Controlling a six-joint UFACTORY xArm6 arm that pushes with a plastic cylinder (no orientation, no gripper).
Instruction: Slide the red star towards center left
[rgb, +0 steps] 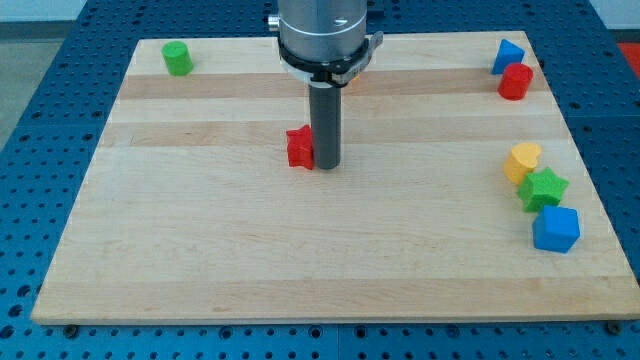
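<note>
A pale wooden board (300, 250) lies on a blue perforated table (60, 60). The red star (299, 147) sits above the board's middle, touching my tip (327, 163) on its right; the rod has no claw. A green cylinder (178, 58) occupies the top-left corner

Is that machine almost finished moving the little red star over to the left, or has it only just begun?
Early days, it seems. Done: my tip has reached the red star and sits against its right side, the correct side for pushing left. In hand: the push itself. Left: nearly all the travel, since the star sits near the middle of the wooden board, well short of the view's left edge.
</note>
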